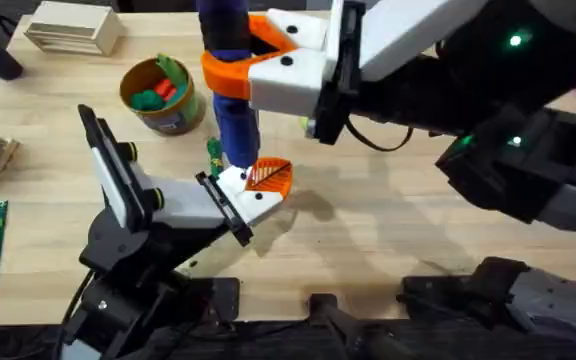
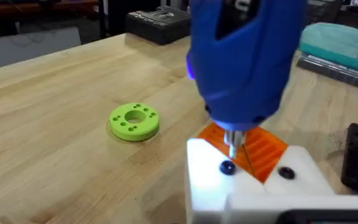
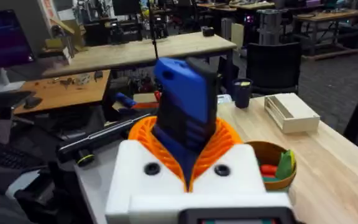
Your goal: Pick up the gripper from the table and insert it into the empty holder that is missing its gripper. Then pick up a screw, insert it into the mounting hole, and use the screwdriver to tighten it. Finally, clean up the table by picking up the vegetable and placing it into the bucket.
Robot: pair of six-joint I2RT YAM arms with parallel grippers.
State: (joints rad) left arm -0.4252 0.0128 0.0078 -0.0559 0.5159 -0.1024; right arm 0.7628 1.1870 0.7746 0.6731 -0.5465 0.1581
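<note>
At worktop centre: screwdriver (image 1: 234, 110) stood upright, pinched in right fingers (image 3: 185, 149), tip directly above screw (image 2: 227, 167) on holder (image 1: 251, 192); left fingers' state indiscernible. Vegetable (image 1: 213, 152) lay beside, bucket (image 1: 160, 95) beyond.

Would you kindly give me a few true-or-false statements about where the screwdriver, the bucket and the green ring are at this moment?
1. The blue pen-shaped electric screwdriver is clamped in the right gripper. True.
2. The screwdriver lies flat on the table. False: it stands upright, its metal tip at a dark screw on the white mount.
3. The round orange-yellow bucket holds green and red toys. True.
4. The flat bright-green plastic ring sits inside the bucket. False: it lies on the wooden table.
5. The ribbed orange finger sits beside the screwdriver's tip. True.
</note>
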